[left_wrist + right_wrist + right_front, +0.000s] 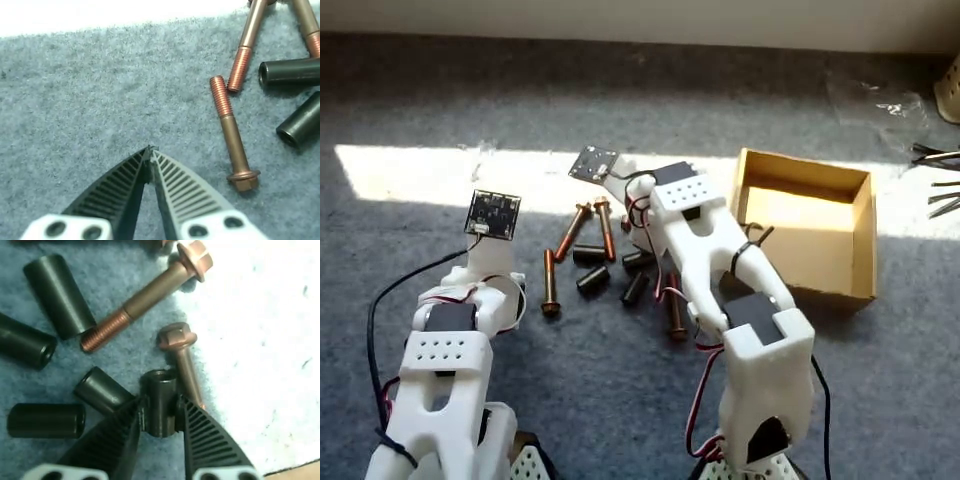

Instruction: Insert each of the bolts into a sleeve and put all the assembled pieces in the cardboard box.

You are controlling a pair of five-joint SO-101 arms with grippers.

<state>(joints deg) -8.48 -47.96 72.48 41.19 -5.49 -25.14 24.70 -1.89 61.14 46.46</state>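
Several copper bolts and black sleeves lie loose on the grey carpet between the arms. My right gripper [160,401] is part open around one black sleeve [159,390], a finger at each side, open end facing away. A bolt [183,357] lies right beside that sleeve, and another bolt [150,292] lies farther off. My left gripper [150,150] is shut with nothing in it, low over bare carpet. The nearest bolt [231,135] lies a short way off to its side, with its head toward the gripper. The cardboard box [865,235] stands open to the right of the right arm [705,235].
Loose sleeves [57,292] [46,420] [101,390] crowd around the one between the right gripper's fingers. Two more sleeves [290,72] [301,120] lie beyond the left gripper's nearest bolt. A bolt [676,310] lies close against the right arm. Dark tools [940,185] lie at the far right edge.
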